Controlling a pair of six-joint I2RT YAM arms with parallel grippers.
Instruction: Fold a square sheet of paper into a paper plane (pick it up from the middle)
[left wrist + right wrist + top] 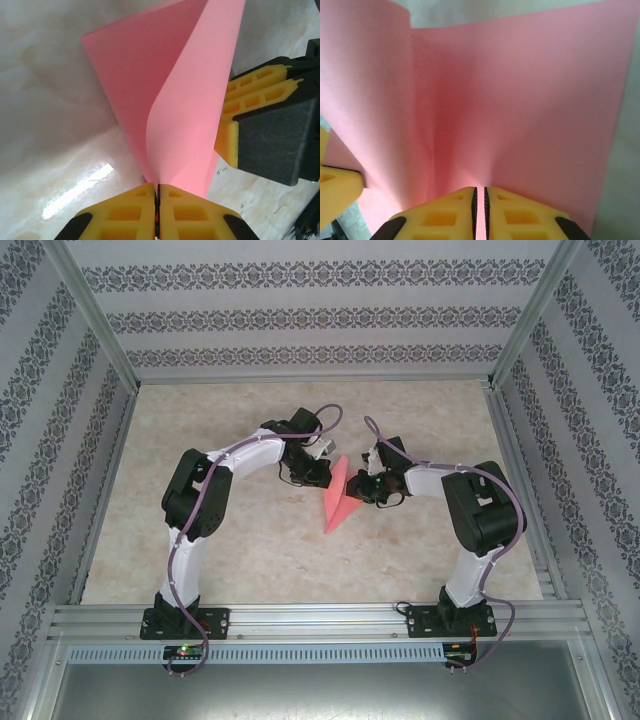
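Jaws of left gripper (158,192) clamp tight on the pink paper (340,500); those of right gripper are slightly apart at it.

The left arm (205,490) and right arm (475,505) bend inward with elbows raised, their wrists facing each other over mid-tabletop. The left end effector (158,187) presses its yellow fingers (130,212) together, pinching the folded pink paper (175,100). The right end effector (480,191) is at the same paper from the opposite side, fingers slightly apart.
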